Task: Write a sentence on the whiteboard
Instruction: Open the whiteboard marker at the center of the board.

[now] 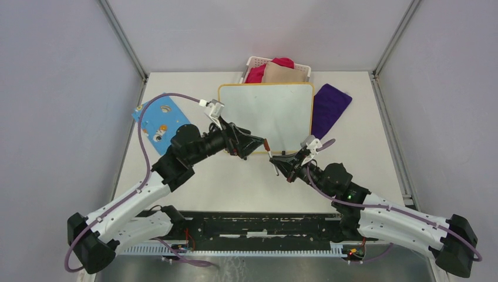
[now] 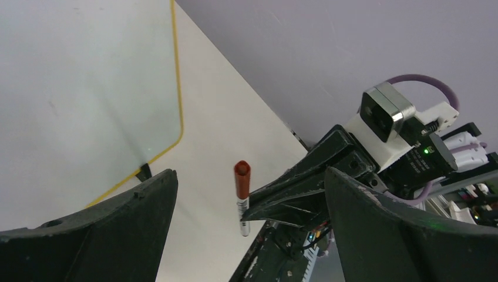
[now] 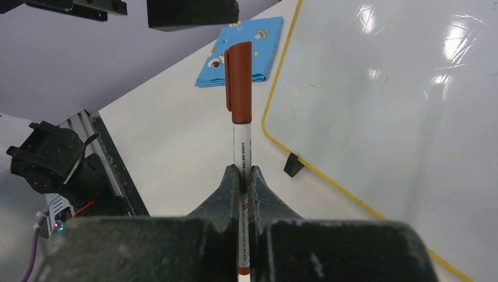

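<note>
Red-capped marker (image 3: 240, 138): pinched in my right hand (image 3: 241, 176), cap (image 3: 238, 76) on.
Left hand (image 1: 256, 145): spread wide, just short of the cap.
Whiteboard (image 1: 267, 111): blank, just beyond both hands; all the writing is left.

The marker (image 3: 239, 88) is standing between the fingers of the right gripper (image 3: 241, 176), the whiteboard (image 1: 264, 111) is lying ahead of it, the left gripper (image 1: 255, 143) is hovering at its left, and a basket (image 1: 252, 61) is sitting beyond the whiteboard.
</note>
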{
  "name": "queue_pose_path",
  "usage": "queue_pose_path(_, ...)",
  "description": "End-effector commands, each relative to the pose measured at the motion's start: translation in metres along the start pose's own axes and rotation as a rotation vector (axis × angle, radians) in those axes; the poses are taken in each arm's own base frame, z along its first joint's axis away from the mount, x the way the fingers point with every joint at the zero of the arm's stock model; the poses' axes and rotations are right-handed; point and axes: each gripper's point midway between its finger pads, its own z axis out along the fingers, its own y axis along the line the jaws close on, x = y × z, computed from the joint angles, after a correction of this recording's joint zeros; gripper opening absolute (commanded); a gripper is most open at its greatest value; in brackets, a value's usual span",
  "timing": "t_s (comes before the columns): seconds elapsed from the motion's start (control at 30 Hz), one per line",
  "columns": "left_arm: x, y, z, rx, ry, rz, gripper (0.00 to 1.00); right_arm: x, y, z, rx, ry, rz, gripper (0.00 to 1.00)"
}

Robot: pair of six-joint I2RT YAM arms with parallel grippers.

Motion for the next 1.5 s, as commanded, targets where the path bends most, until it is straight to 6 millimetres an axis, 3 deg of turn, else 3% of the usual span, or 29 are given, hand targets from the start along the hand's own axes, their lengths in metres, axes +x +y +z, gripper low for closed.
queue_pose_path(0.0, -0.016, -0.032, 0.018, 0.045, -0.057, -0.010, 1.00, -0.052, 0.014, 0.006, -0.038, -0.148, 0.034, 0.00)
queue_pose_path(0.3, 0.000, -0.030, 0.038, 0.034, -0.015, -0.037, 0.94, -0.062, 0.020, 0.003, -0.063, -0.168, 0.040, 0.00)
queue_pose_path(1.03, 0.014, -0.043, 0.039, 0.119, 0.016, -0.048, 0.57, -0.064, 0.023, 0.002, -0.075, -0.173, 0.076, 0.00)
queue_pose_path(1.47, 0.030, -0.038, 0.039, 0.116, 0.052, -0.043, 0.54, -0.066, 0.023, 0.003, -0.069, -0.175, 0.078, 0.00)
